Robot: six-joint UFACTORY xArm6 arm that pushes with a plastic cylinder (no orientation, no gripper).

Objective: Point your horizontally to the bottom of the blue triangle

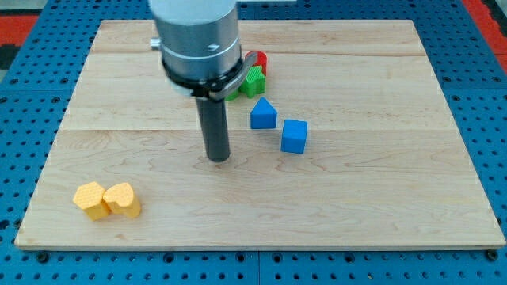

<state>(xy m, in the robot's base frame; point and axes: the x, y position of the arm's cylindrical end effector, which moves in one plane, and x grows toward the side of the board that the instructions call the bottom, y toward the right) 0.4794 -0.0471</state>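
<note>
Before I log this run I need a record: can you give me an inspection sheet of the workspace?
Surface: wooden board, pale planks, lying flat.
Job's things: blue triangle, right of my tip and slightly higher in the view; not touching.
Clutter: blue cube; green block and red block partly hidden behind the arm; yellow blocks touching, bottom left.
Grippers: none; rod only.
Cables: nothing seen.
Surroundings: blue perforated base.

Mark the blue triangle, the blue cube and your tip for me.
blue triangle [263,115]: camera view, on its front face.
blue cube [294,136]: camera view, on its front face.
my tip [218,157]: camera view, the rod's very end, at the triangle's left.
</note>
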